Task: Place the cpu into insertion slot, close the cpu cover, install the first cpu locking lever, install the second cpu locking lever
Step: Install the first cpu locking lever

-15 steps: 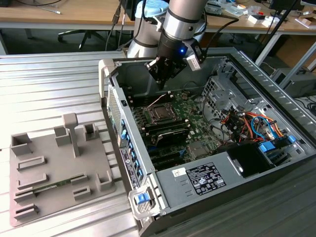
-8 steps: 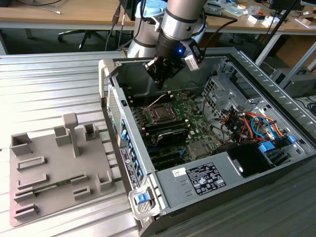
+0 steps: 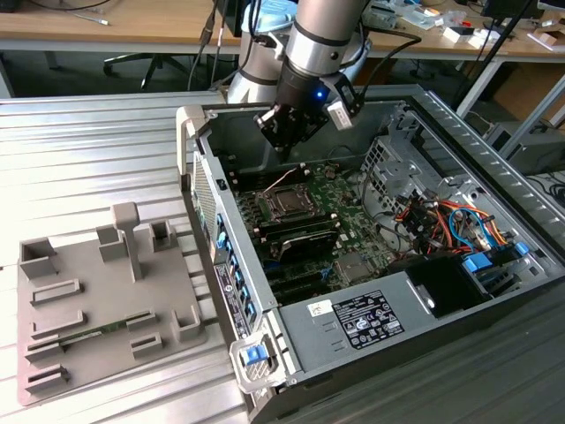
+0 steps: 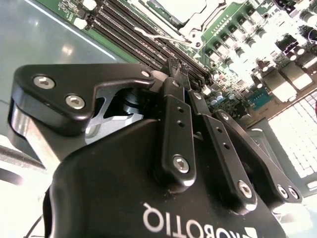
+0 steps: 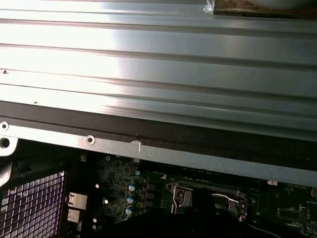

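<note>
Inside the open computer case [image 3: 291,353] we see the motherboard [image 3: 331,234], its socket holding the cpu [image 3: 287,205] under the cpu cover [image 3: 284,194]. Our gripper [image 3: 284,141] hangs above it, fingers [image 4: 173,119] pressed together, holding nothing.

We are looking at a robotics lab or electronics workshop. An opened desktop computer case [image 3: 371,265] lies on a ribbed metal worktable [image 3: 88,150], its green motherboard [image 3: 309,221] and bundled coloured cables [image 3: 450,221] exposed. On the exterior view's left sits a grey fixture plate [image 3: 97,300] with printed holders. At the far side we see wooden desks [image 3: 124,26] strewn with small parts and cables, and an office chair base [image 3: 141,64] beneath.
</note>
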{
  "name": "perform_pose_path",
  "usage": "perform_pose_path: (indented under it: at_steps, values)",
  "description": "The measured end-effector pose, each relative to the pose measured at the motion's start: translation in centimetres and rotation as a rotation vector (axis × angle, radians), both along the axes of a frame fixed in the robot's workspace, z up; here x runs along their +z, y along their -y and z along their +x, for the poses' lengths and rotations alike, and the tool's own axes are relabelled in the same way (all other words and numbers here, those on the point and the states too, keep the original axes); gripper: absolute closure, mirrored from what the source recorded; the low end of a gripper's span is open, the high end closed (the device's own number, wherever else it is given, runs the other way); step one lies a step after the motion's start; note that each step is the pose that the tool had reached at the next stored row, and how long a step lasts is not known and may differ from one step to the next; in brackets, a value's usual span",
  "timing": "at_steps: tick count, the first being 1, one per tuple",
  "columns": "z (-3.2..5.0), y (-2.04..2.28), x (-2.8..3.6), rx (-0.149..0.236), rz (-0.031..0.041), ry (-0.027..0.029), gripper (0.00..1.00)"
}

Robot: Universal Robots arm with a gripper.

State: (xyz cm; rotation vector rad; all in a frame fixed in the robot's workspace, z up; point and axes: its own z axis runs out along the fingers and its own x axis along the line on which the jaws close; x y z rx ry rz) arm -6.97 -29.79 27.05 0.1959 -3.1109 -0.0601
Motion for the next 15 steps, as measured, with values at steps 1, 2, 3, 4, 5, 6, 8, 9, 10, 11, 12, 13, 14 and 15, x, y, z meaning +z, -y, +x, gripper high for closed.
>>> perform_pose_path:
  at_steps: [1, 2, 3, 4, 5, 6, 8, 9, 10, 11, 12, 13, 14, 15]
  values:
    - [-0.01, 0.16, -0.03, 0.0, 0.0001, -0.0001, 0.89]
    - [-0.01, 0.46, -0.1, -0.001, 0.0001, -0.0001, 0.89]
    - [-0.01, 0.61, -0.16, -0.002, 0.0003, -0.0001, 0.89]
    - [-0.01, 0.77, -0.25, -0.003, 0.0004, -0.0001, 0.89]
    - [-0.04, 0.86, -0.45, -0.005, 0.0006, 0.0001, 0.89]
    - [-0.15, 0.86, -0.57, -0.007, 0.0004, -0.0001, 0.89]
    - [-0.39, 0.87, -0.83, -0.011, 0.0003, -0.0001, 0.89]
    - [-0.42, 0.87, -0.94, -0.013, -0.0004, -0.0001, 0.89]
    - [-0.46, 0.87, -1.05, -0.016, -0.0008, -0.0001, 0.89]
    - [-0.49, 0.87, -1.18, -0.022, -0.0008, -0.0001, 0.89]
    - [-0.5, 0.86, -1.28, -0.026, -0.0007, 0.0, 0.89]
    - [-0.5, 0.86, -1.38, -0.032, -0.0008, 0.0, 0.89]
    - [-0.51, 0.85, -1.46, -0.036, -0.0008, 0.0, 0.89]
    - [-0.51, 0.85, -1.55, -0.041, -0.0008, 0.0, 0.89]
